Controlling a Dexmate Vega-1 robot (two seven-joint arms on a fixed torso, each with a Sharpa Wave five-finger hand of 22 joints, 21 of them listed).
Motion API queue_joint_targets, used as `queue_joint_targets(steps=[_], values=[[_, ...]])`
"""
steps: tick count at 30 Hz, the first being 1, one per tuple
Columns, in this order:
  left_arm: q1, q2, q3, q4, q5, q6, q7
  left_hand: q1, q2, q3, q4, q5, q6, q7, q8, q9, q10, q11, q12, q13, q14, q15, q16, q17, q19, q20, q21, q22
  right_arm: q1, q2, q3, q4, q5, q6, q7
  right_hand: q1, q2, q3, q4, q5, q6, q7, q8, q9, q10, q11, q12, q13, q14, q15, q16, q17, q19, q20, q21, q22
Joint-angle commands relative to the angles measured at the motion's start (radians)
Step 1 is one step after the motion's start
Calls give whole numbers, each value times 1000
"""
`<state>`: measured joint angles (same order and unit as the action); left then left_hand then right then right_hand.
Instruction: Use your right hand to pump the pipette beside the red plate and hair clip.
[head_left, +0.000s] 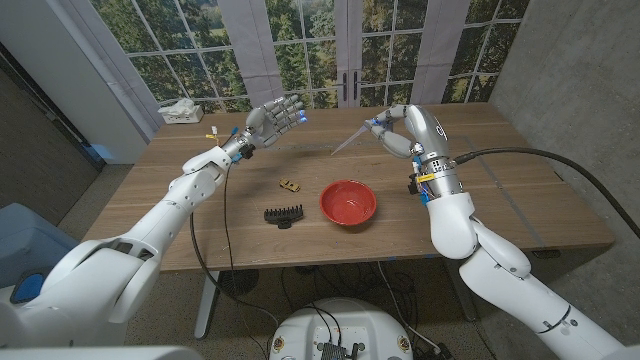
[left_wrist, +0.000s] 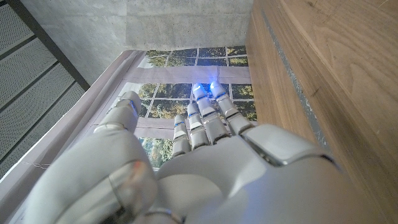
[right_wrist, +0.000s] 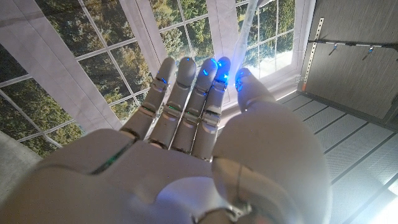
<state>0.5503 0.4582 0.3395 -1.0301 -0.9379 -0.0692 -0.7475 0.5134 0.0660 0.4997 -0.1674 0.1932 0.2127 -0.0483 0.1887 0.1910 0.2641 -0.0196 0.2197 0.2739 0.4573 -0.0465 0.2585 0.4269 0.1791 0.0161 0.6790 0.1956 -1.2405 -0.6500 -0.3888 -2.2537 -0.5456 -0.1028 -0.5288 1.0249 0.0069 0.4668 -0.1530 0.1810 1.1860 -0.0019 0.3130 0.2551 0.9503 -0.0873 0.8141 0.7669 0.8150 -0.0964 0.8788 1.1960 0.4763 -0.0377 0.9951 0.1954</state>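
Observation:
My right hand (head_left: 392, 130) is raised above the table's far middle and pinches a clear pipette (head_left: 349, 141), whose thin tip slants down to the left. In the right wrist view the fingers (right_wrist: 193, 93) curl around the pipette's tube (right_wrist: 249, 25), which sticks out past them. A red plate (head_left: 348, 203) sits on the table in front of that hand. A black hair clip (head_left: 284, 213) lies to the plate's left. My left hand (head_left: 272, 120) hovers over the table's far left, fingers apart and holding nothing.
A small yellow-brown object (head_left: 290, 185) lies behind the hair clip. At the far left corner sits a white tissue pack (head_left: 181, 110). A black cable (head_left: 540, 160) runs from my right arm over the table's right side.

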Motion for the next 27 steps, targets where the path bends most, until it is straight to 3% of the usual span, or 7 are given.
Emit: queue_joint_targets(steps=[1, 10, 14, 23, 27], values=[[0, -2, 3, -6, 0, 1, -2, -4, 3, 5, 0, -3, 10, -1, 6, -1, 7, 4, 6, 0, 5, -66, 5, 1, 7, 5, -3, 0, -8, -18, 11, -17, 14, -1, 30, 16, 11, 12, -12, -1, 8, 17, -6, -1, -2, 12, 13, 15, 7, -116, 8, 8, -7, 3, 8, -1], [6, 2, 0, -12, -3, 3, 0, -8, 5, 6, 2, -4, 9, 0, 5, -1, 8, 4, 7, -1, 5, -66, 4, 0, 7, 5, -4, 0, -1, -21, 3, -28, 1, -26, 54, 39, -2, 26, -24, 14, 26, 61, 5, 11, 6, 39, 38, 54, 13, -96, 30, 29, -9, 17, 19, -3], [10, 5, -3, -17, -3, 0, 3, -10, 7, 7, 3, -4, 9, -1, 5, -1, 8, 2, 7, -1, 5, -64, 4, 0, 8, 5, -3, 0, 6, -27, 0, -32, 0, -35, 72, 41, -10, 35, -23, 28, 38, 74, 16, 23, 6, 38, 49, 75, 21, -88, 38, 29, -4, 24, 25, -4], [12, 9, -4, -20, -6, 2, 1, -7, 11, 9, 1, -4, 9, 0, 5, -1, 7, 2, 7, -1, 4, -67, 4, 0, 8, 5, -4, 0, 13, -34, -3, -34, 6, -42, 91, 36, -35, 62, -16, 100, 43, 104, 49, 82, -1, 48, 83, 148, 22, -68, 60, 36, 8, 47, 41, -6], [9, 8, -3, -16, -6, 2, -2, -8, 10, 9, 1, -4, 9, -1, 5, -1, 6, 1, 7, -2, 5, -68, 5, 0, 9, 4, -4, 0, 16, -41, -4, -38, 12, -49, 109, 23, -56, 83, -10, 174, 36, 118, 80, 140, -8, 57, 105, 202, 11, -60, 74, 37, 9, 55, 50, -7]])
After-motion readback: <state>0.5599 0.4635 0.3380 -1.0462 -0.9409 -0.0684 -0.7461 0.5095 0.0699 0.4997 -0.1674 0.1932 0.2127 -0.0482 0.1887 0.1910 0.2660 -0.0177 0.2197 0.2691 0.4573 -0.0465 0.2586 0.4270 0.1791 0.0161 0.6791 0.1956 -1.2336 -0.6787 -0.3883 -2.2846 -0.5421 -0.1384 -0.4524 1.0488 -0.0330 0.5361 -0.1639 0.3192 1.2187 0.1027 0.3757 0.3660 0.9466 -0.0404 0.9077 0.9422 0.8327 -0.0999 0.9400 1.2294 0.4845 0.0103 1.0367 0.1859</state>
